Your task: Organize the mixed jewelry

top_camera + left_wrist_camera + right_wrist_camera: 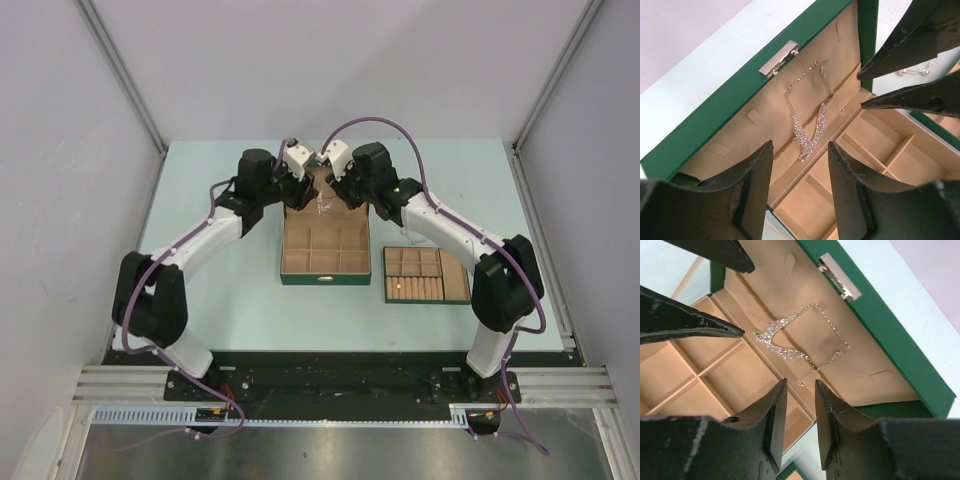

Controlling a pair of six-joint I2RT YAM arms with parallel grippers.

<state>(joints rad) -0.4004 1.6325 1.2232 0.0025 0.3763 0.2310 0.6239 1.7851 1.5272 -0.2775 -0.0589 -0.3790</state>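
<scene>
The long sparkly chain necklace [807, 125] lies spread on the tan lining of the open lid of the green box [322, 250]. It also shows in the right wrist view [790, 347]. My left gripper [801, 146] is open and empty, hovering just above the necklace's thick lower end. My right gripper [800, 382] is open with a narrow gap and empty, over the fine chain end at the lid's hinge. A small thin loop with pale beads [918, 70] lies on the table beyond the box. In the top view both grippers [303, 190] [340, 190] meet over the lid.
The box's tan compartments [880, 150] lie below the lid, and a silver clasp [779, 59] sits on the lid's edge. A flat green tray with tan ring rolls [425, 275] lies right of the box. The right gripper's fingers [910, 45] crowd the left wrist view.
</scene>
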